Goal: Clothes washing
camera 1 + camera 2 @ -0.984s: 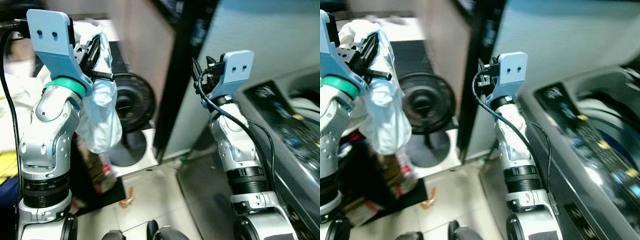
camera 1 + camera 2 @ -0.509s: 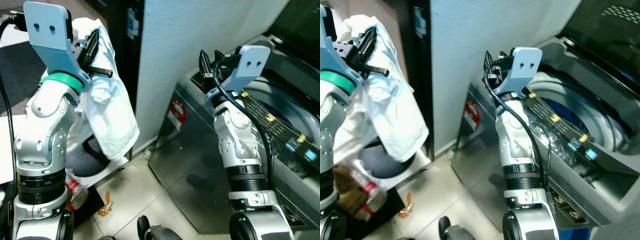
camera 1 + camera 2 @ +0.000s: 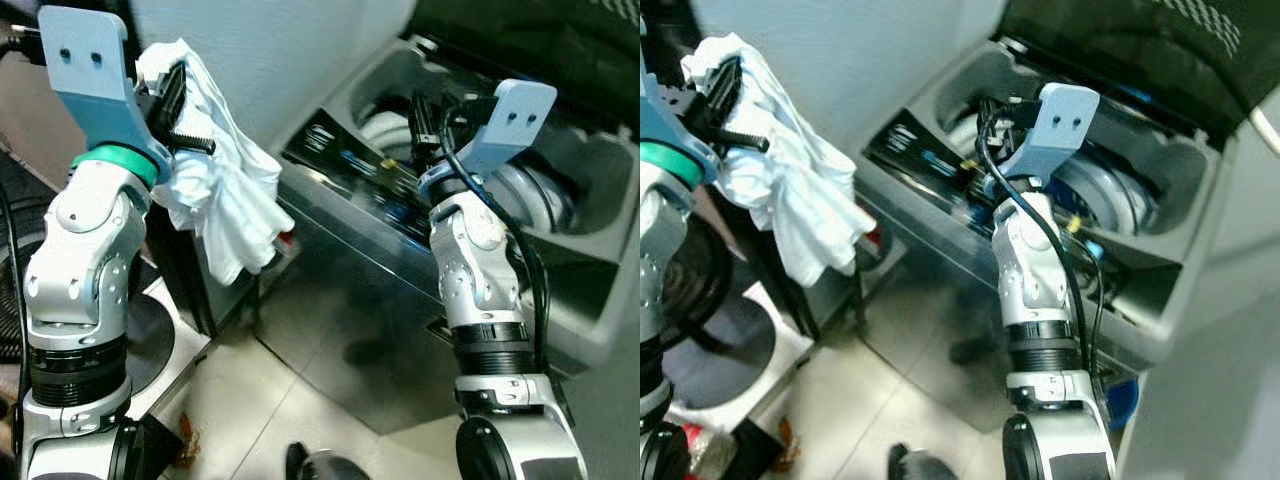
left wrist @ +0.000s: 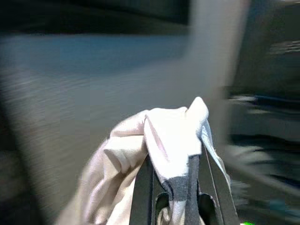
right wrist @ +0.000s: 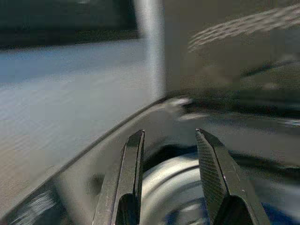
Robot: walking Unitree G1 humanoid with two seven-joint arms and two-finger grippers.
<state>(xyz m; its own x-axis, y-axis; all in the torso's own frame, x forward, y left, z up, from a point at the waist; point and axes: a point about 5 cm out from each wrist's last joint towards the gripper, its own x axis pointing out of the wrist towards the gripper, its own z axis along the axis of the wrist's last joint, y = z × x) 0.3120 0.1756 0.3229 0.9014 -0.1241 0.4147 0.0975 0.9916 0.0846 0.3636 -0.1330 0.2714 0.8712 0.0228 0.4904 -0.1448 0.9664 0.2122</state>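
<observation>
I had swung round to the open washing machine (image 3: 560, 180), upper right, my left claw (image 3: 172, 95) still clenching the white garment (image 3: 225, 195), my right claw (image 5: 168, 173) released

White garment (image 3: 222, 195) bunched, hanging (crumpled folds), beside open top-loading washing machine (image 3: 560, 225), drum exposed

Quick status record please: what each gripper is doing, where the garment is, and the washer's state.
left gripper: raised, jaws shut on the white garment, to the left of the machine
white garment: hangs free from the jaws, not yet over the tub
right gripper: jaws open, empty, held above the drum
washing machine: top-loader, lid up, tub open
stage: garment not yet loaded
</observation>
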